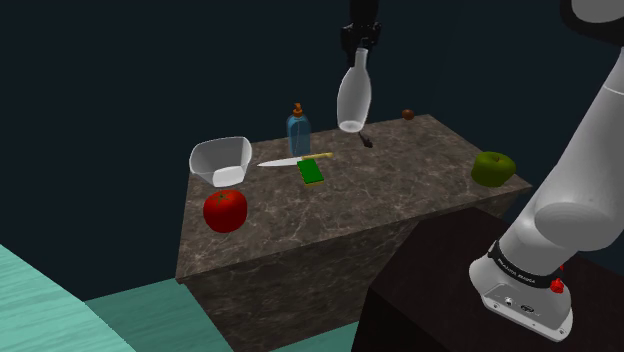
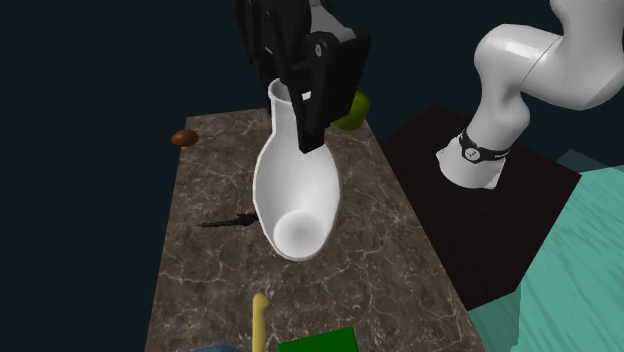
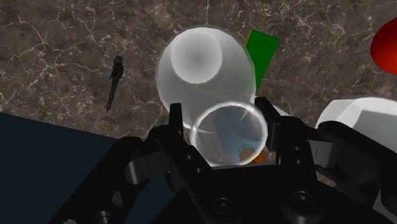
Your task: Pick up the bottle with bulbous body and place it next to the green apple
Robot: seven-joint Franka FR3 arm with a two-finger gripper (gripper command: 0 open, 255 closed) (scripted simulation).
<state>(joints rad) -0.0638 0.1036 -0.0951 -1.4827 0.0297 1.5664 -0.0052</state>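
Note:
A pale, see-through bottle with a bulbous body (image 1: 354, 100) hangs in the air above the back of the marble table (image 1: 400, 195). My gripper (image 1: 359, 48) is shut on its narrow neck, and the wide base points down. From the second exterior view the bottle (image 2: 292, 190) tilts with its base toward the camera, under the gripper (image 2: 303, 125). In the wrist view the black fingers (image 3: 175, 121) clasp the neck of the bottle (image 3: 203, 70). The green apple (image 1: 493, 168) sits at the table's edge on the shoulder view's right, well away from the bottle; it also peeks out behind the gripper (image 2: 352, 110).
A white bowl (image 1: 222, 160), a red apple (image 1: 225, 210), a blue bottle with an orange cap (image 1: 298, 130), a knife (image 1: 285, 161) and a green block (image 1: 312, 172) lie on the shoulder view's left half. A small brown object (image 1: 408, 114) and a dark one (image 1: 367, 140) sit at the back.

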